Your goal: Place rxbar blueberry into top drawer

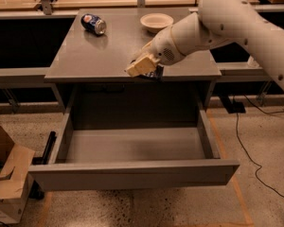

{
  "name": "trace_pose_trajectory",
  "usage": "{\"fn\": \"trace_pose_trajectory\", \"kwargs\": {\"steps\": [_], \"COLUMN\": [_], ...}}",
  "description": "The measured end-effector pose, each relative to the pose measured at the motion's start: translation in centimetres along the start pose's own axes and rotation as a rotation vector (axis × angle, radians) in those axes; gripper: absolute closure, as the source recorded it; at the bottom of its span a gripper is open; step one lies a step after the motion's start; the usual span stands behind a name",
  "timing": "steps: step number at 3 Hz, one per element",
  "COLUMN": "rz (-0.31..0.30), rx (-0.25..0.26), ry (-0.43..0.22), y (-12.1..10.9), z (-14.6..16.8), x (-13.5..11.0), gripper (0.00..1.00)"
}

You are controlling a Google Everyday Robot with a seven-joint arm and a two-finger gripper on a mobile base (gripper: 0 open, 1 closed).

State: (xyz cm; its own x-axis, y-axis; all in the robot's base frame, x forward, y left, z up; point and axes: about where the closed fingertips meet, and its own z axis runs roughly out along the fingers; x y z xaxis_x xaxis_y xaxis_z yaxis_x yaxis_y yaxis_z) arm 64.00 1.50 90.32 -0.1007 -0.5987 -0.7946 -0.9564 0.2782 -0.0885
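Cardboard box (7,178): on the floor, far left, flaps open.
Soda can (93,24): blue, lying on its side at the table's back left.
Table (99,58): grey, flat top.
Drawer (132,171): pulled out below the table, grey inside, nothing in it.
Gripper (143,66): low over the table's front edge, right of centre; shut on the snack bar.
Snack bar (155,73): dark wrapper, showing just under the gripper at the front edge.
Bowl (156,21): white, back of the table.
Arm (227,20): white, reaching in from the right.
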Motion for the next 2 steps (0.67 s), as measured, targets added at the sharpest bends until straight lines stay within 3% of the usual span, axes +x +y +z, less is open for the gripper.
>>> {"fn": "trace_pose_trajectory", "kwargs": {"steps": [1, 2], "rz": [0.057, 0.108], "rx": [-0.013, -0.077], "ry": [0.049, 0.13], "y": [7.2, 11.9], "z": [-6.1, -6.2], "x": [2.1, 5.8], "gripper": [1.0, 1.0]}}
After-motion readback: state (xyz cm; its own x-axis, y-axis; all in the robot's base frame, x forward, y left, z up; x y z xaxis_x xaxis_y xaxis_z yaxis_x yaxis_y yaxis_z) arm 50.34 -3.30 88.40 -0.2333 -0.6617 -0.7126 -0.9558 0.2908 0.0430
